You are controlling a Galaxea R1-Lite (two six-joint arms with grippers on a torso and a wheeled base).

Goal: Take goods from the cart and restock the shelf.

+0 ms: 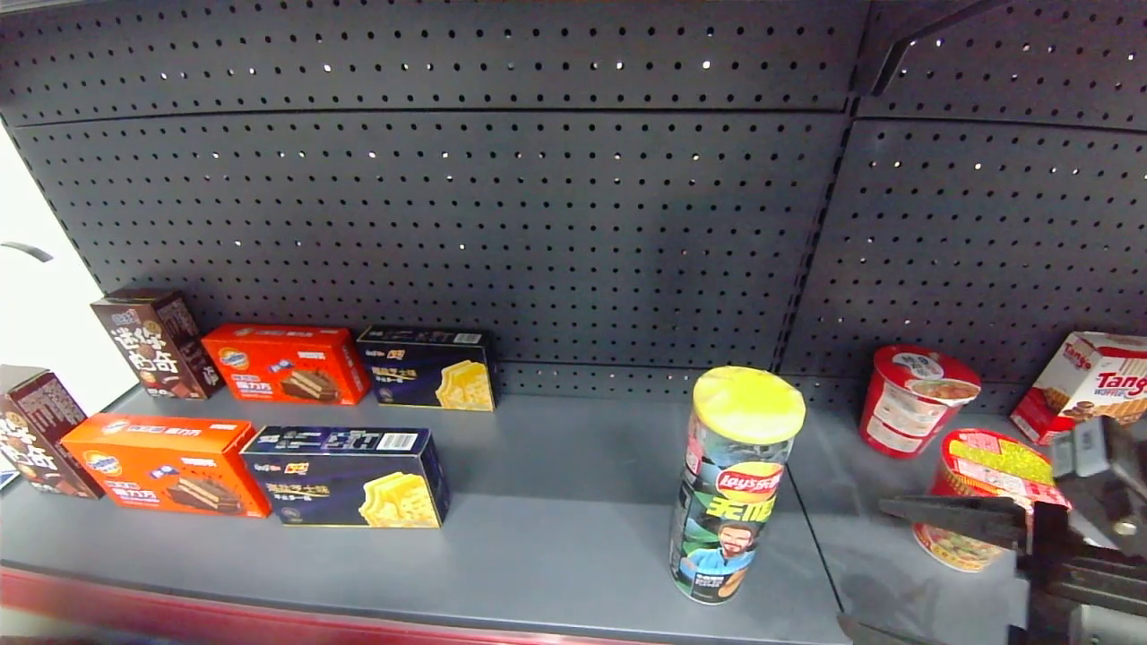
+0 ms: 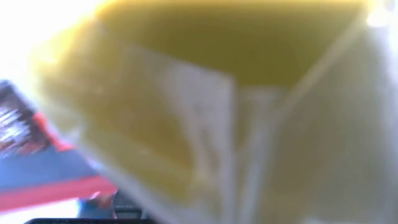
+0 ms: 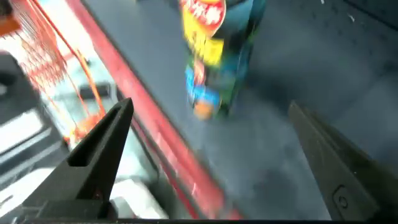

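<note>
A cylindrical chip can (image 1: 728, 502) with a glossy print and a flat yellow plastic lid (image 1: 748, 403) stands upright on the matte grey shelf (image 1: 556, 528), before a perforated back panel (image 1: 502, 224). Just beside it is the right claw (image 1: 865, 563), its black tapered fingers spread apart and empty. Rectangular cardboard boxes (image 1: 349, 475) lie well to the left.

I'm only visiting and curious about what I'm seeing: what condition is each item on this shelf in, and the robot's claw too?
chips can, upright, yellow lid on.
back noodle cup, standing, lid sealed.
front noodle cup, standing, lid sealed, partly behind the gripper.
wafer box, closed.
snack boxes, closed, in two rows.
right gripper, open, holding nothing.
</note>
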